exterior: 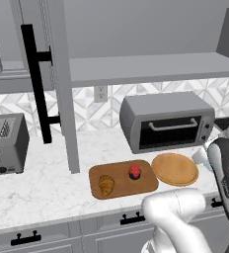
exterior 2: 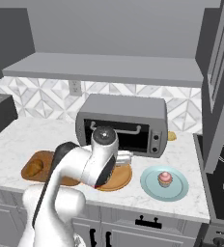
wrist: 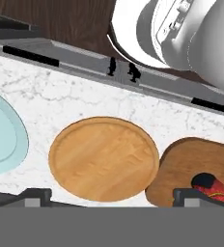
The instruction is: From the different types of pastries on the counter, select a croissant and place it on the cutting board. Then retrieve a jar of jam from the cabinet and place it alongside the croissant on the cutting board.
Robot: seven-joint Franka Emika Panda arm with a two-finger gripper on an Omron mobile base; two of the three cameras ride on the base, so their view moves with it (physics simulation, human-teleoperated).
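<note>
Counter (exterior: 47, 183): croissant (exterior: 106, 185), jar of jam (exterior: 134, 171) on cutting board (exterior: 146, 187); round plate (exterior: 175, 169) beside; jaws wide.

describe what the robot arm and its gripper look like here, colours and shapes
The arm is built of glossy white, rounded segments, with dark grey to black bands and caps at its joints; one round grey joint cap faces the right base camera. In the hand view, the gripper shows two small, blocky dark grey finger tips. No cables or markings can be made out.
</note>
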